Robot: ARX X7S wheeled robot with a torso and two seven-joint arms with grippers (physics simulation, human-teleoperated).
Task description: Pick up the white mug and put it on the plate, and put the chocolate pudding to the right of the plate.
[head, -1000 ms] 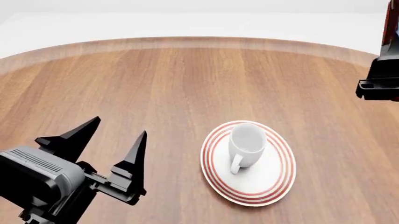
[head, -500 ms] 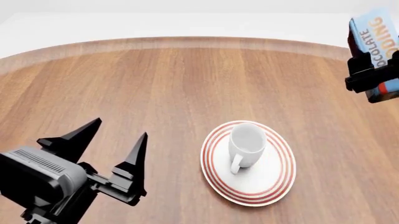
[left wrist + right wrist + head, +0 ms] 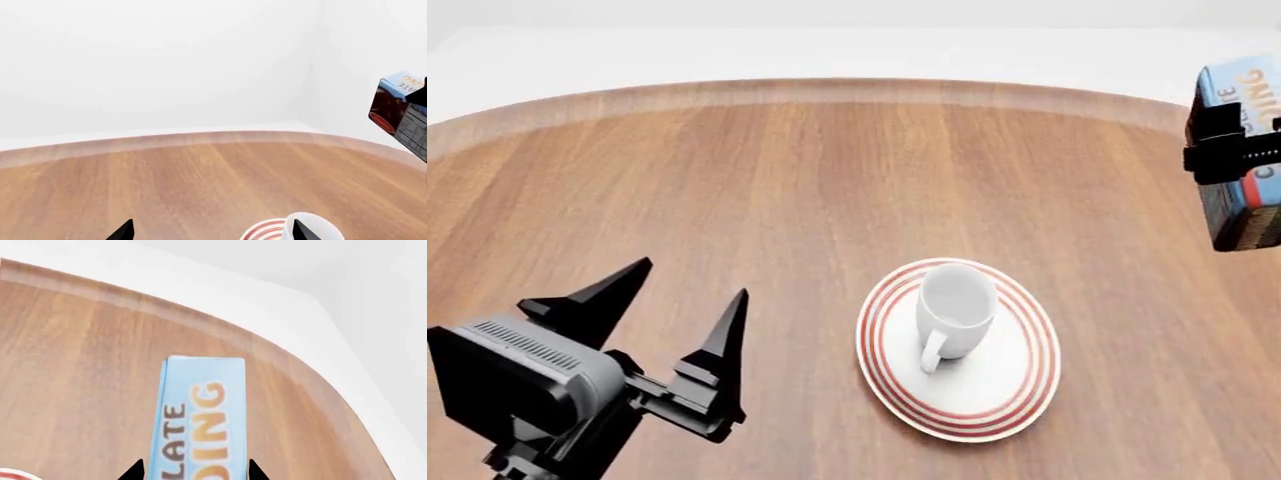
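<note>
Head view: glossy white mug (image 3: 956, 308) upright on red-ringed plate (image 3: 1014, 388), wood-grain round counter (image 3: 787, 190). Right claw (image 3: 1233, 150) clamps flat chocolate pudding (image 3: 1244, 110) box aloft; left claw (image 3: 681, 320) spread wide, empty.

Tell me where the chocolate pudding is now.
In the head view the chocolate pudding is at the far right, held in the right gripper, beyond and right of the plate.

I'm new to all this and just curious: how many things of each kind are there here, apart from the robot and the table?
Glossy white ceramic mug with a loop handle: 1
Round white plate with red rings: 1
Blue and brown chocolate pudding box, held in the right gripper: 1
Total: 3
</note>
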